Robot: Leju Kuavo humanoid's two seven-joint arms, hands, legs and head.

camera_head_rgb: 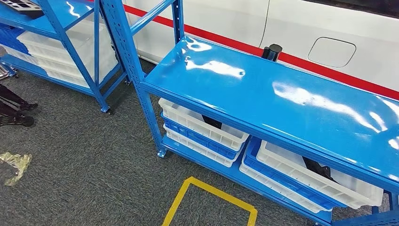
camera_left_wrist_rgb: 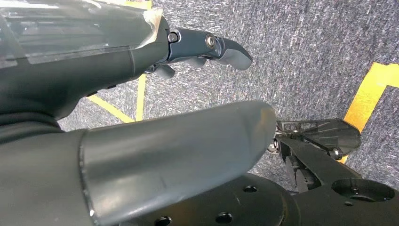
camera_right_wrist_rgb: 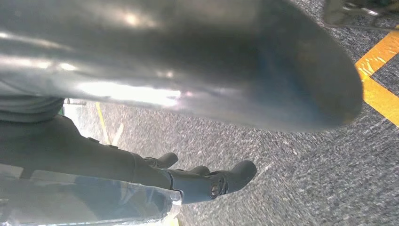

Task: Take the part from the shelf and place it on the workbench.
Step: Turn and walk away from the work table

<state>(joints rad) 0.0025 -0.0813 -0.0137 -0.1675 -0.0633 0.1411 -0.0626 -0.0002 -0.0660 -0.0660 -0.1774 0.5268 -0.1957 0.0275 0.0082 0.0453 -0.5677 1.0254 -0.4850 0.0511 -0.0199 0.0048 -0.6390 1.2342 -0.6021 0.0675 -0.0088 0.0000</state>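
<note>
Blue shelf: you're seeing 2 crate stacks underneath, 1 dark part lying in the right white crate. Left hand & right hand are hanging over carpet, fingers spread, holding nothing.

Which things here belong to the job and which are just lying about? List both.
Job: black parts in the white crates on the lower shelf; blue shelf unit; left hand and right hand, both hanging empty over the carpet.

Lying about: black cylinder behind the shelf; plastic scrap on the carpet; yellow floor marking.
</note>
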